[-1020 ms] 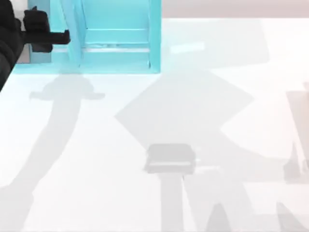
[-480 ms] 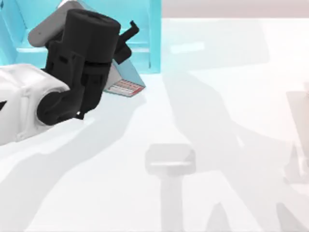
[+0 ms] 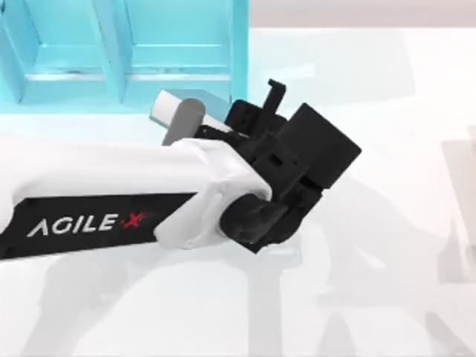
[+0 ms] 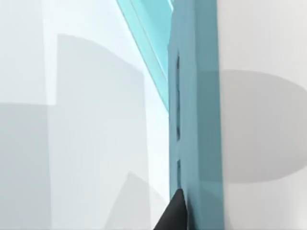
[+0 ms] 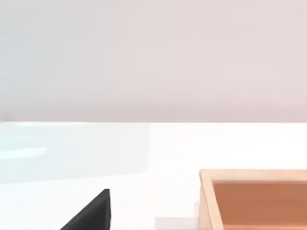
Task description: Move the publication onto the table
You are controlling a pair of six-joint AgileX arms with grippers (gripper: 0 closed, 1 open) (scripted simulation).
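left arm reaches across the bench [image 3: 416, 89] from the left, its gripper [image 3: 256, 119] just in front of the teal shelf [image 3: 178, 44], near its right corner. the book [image 3: 169, 106] shows as a white slab poking out behind the wrist, just off the shelf front; the wrist view has its teal cover [image 4: 196, 115] edge-on against a fingertip. looks like the carry-out step, book apparently pinched in the jaws, though the grip itself is hidden. next call: lower it flat onto open bench and let go. right gripper [image 5: 91, 213] is parked beside a wooden tray [image 5: 254, 196], its jaws impossible to judge.
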